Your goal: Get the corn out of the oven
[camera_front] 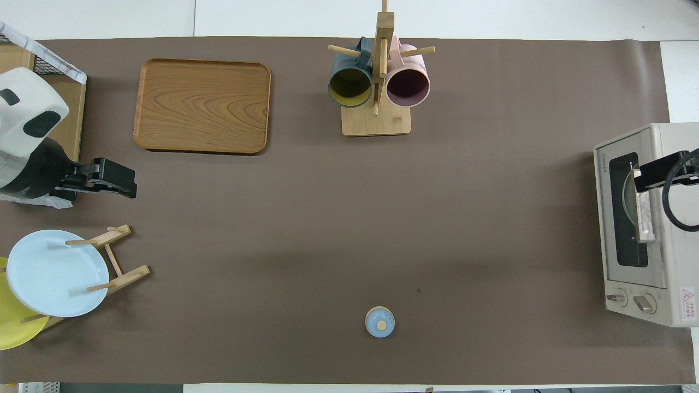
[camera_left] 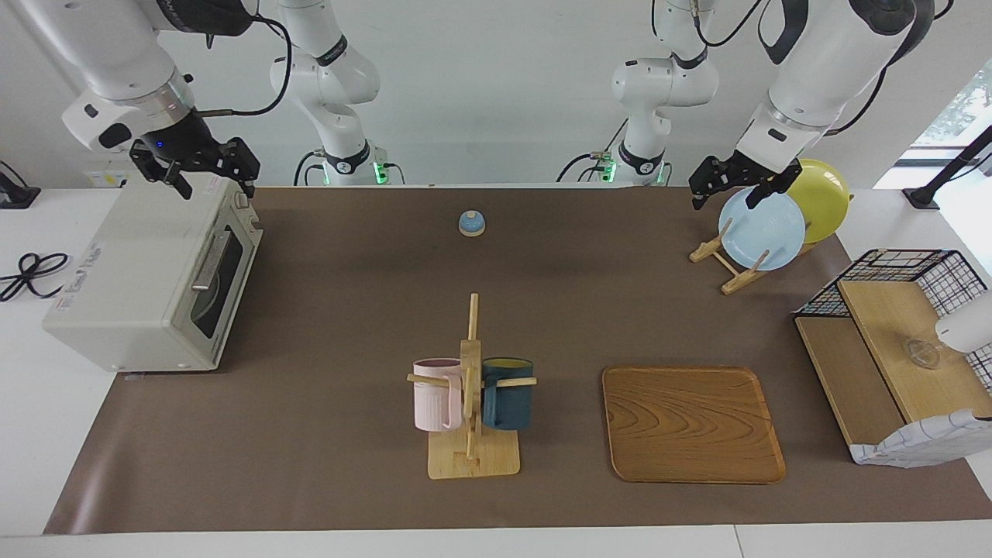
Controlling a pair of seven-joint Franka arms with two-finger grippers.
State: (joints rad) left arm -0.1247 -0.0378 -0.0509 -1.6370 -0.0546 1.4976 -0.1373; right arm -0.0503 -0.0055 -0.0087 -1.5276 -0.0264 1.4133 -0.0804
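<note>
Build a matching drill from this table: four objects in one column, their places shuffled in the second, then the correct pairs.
1. oven
2. blue plate
3. pink mug
4. wooden tray

A. hanging on the mug tree
B. flat on the mat, beside the mug tree
C. right arm's end of the table, door shut
D. upright in the wooden rack

Pairs: 1-C, 2-D, 3-A, 4-B

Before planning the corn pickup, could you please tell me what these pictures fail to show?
Corn: unseen in both views; the oven's closed dark glass door hides its inside.
Oven, overhead view: cut by the picture's edge; the right tool covers part of its window.
</note>
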